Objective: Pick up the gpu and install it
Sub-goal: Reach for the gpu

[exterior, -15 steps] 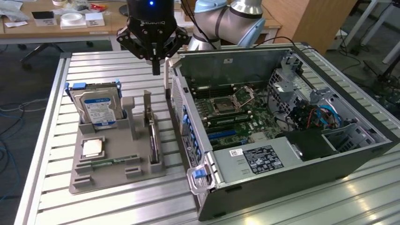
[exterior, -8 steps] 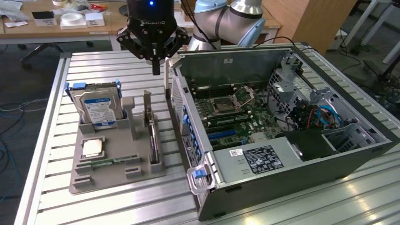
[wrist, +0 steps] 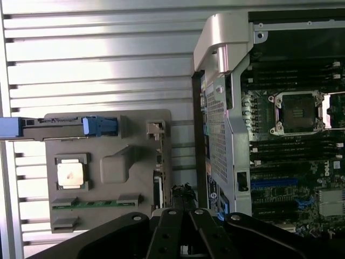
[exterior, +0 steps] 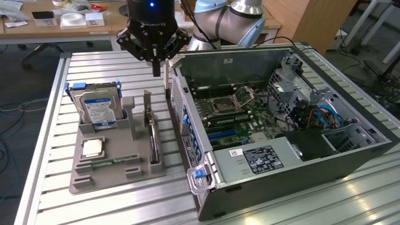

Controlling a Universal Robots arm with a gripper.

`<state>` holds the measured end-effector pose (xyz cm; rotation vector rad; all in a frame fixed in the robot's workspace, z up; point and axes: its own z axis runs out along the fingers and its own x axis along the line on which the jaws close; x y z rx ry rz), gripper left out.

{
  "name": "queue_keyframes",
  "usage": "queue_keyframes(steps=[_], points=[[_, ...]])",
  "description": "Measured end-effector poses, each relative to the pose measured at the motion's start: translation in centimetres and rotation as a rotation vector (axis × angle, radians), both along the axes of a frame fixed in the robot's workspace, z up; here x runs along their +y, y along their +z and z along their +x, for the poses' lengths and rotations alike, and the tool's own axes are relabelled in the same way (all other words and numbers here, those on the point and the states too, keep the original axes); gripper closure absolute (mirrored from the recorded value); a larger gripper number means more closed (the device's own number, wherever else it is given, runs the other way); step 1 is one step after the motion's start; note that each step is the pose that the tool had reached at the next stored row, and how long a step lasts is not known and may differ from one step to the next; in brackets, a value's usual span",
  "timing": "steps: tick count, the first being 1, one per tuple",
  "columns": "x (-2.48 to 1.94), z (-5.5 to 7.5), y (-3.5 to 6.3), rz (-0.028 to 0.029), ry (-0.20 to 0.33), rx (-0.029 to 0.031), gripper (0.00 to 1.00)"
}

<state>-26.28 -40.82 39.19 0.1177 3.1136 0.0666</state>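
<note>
The gpu (exterior: 153,140) stands on edge in a slot along the case-side edge of the grey holder (exterior: 115,176), its silver-beige bracket (exterior: 148,105) rising at the far end. In the wrist view the gpu (wrist: 158,189) is seen edge-on along the holder's edge. My gripper (exterior: 156,71) hangs shut high above the gap between the holder and the case, a little to the side of the card, with nothing between its fingers. Its black fingers (wrist: 167,232) point down beside the holder (wrist: 108,162). The open computer case (exterior: 293,164) lies at the exterior view's right, its motherboard (exterior: 234,112) bare with blue slots (exterior: 226,136).
The holder also carries an upright hard drive (exterior: 97,110) with a blue-white label, a square processor (exterior: 92,147) and a green memory stick (exterior: 112,161). The case wall (exterior: 181,101) stands close beside the gripper. Everything rests on a slatted metal table (exterior: 93,206). A cluttered desk (exterior: 62,21) is behind.
</note>
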Motion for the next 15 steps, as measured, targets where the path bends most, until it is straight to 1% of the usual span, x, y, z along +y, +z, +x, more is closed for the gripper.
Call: queue_keyframes(steps=[2, 4, 15], points=[[-0.20, 0.00, 0.00, 0.0000, 0.000, -0.0001, 0.89], [-0.32, 0.00, 0.00, 0.0000, 0.000, 0.0000, 0.89], [-0.32, 0.00, 0.00, 0.0000, 0.000, 0.0000, 0.89]])
